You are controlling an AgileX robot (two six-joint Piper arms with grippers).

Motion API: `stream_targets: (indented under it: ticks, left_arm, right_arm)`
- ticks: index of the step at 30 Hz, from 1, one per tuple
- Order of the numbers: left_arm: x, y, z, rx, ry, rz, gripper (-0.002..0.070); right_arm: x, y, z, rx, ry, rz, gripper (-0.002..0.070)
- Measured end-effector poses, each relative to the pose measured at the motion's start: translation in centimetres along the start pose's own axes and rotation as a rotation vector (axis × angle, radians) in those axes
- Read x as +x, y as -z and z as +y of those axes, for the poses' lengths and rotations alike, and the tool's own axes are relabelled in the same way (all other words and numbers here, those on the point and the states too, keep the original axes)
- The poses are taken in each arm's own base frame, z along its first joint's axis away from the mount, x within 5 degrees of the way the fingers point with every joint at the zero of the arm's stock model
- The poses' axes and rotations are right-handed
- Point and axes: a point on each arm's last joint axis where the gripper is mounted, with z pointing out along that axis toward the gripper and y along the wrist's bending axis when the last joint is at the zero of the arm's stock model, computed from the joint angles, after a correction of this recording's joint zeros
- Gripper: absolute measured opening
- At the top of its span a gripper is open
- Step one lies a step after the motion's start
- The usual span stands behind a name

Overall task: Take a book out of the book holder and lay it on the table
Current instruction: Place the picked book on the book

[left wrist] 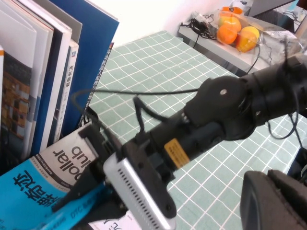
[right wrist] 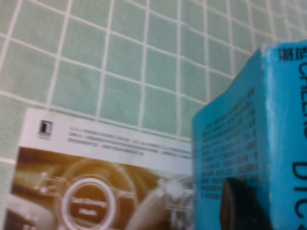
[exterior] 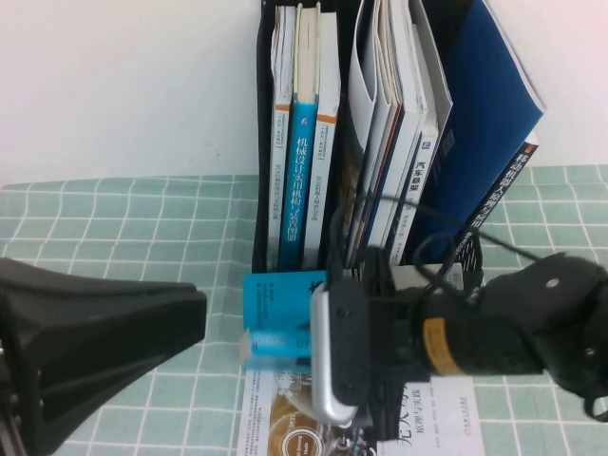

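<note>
Above the table (exterior: 114,228), my right gripper (exterior: 285,344) clamped the thick, stiff book (exterior: 275,294) by its edge, while my left gripper (exterior: 85,332) waited nearby, its fingers in view.

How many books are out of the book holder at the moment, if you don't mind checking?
2. The cyan book is held by the right gripper before the book holder; a white book lies on the table beneath. Others may be hidden.

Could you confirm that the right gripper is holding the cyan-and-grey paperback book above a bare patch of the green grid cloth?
Not quite: below the cyan-and-grey paperback book, held in the right gripper, lies a white book with a circular graphic on the green grid cloth, as the right wrist view shows. The left gripper is parked.
</note>
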Motion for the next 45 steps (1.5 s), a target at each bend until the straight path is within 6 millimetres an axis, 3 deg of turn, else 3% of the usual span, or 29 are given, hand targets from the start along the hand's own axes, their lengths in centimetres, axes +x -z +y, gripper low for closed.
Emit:
stream_targets:
  ticks: [23, 25, 29, 31, 35, 42, 45]
  left_arm:
    - [0.2, 0.0, -0.3, 0.028, 0.021, 0.024, -0.0003]
    - [0.3, 0.0, -0.3, 0.027, 0.021, 0.03, -0.0003]
    - [0.5, 0.0, -0.3, 0.027, 0.02, 0.053, -0.0002]
    - [0.6, 0.0, -0.3, 0.027, 0.02, 0.067, -0.0001]
    - [0.8, 0.0, -0.3, 0.031, 0.021, 0.091, -0.0001]
    - [0.9, 0.1, -0.2, 0.029, 0.006, 0.082, -0.0001]
    - [1.2, 0.1, 0.2, 0.006, -0.011, 0.037, -0.0001]
  right_arm:
    - [2.4, -4.7, 3.3, -0.217, -0.298, 0.058, 0.02]
    - [2.5, -4.9, 3.4, -0.228, -0.343, 0.06, 0.0249]
    - [2.3, -5.1, 3.9, -0.283, -0.412, 0.046, 0.0442]
    - [2.1, -5.1, 4.3, -0.327, -0.434, 0.024, 0.0507]
    - [1.4, -4.7, 4.9, -0.426, -0.464, -0.029, 0.055]
    - [-0.1, -3.9, 5.6, -0.591, -0.578, -0.103, 0.0533]
    - [-1.8, -2.7, 4.4, -0.584, -0.577, -0.156, 0.0416]
